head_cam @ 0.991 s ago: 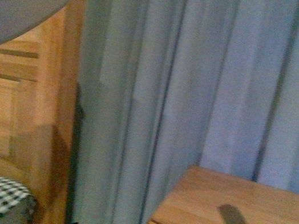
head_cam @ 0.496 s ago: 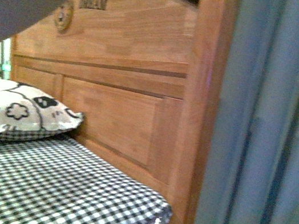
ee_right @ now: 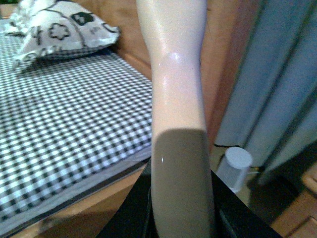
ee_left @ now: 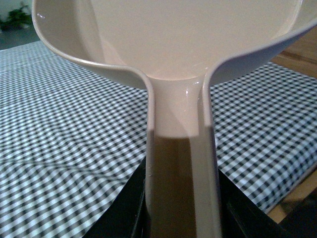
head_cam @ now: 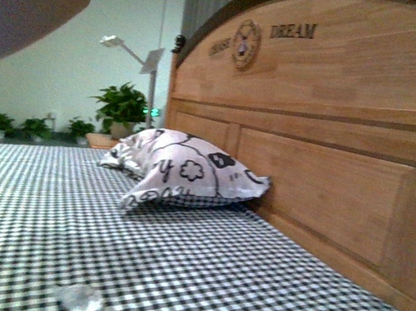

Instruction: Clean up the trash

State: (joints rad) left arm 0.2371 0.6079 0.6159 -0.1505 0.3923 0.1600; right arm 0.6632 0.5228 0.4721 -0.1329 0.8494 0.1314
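We find the black-and-white checked bed [head_cam: 36,214] open across its middle and foot. At the head edge, the white black-patterned pillow [head_cam: 189,172] rests against the tall wooden headboard [head_cam: 338,146]. The beige plastic dustpan [ee_left: 168,39] hangs over a side edge. A long beige handle [ee_right: 176,74] juts beside the head corner, with the grey curtain [ee_right: 277,74] close beyond.

A bedroom is being shown: a bed is being covered by a black-and-white checked sheet [head_cam: 172,270], a patterned pillow [head_cam: 189,172] is being propped against a wooden headboard [head_cam: 345,107] lettered "DREAM", grey-blue curtains [ee_right: 277,74] are being hung alongside, and potted plants [head_cam: 124,104] are being displayed beyond.
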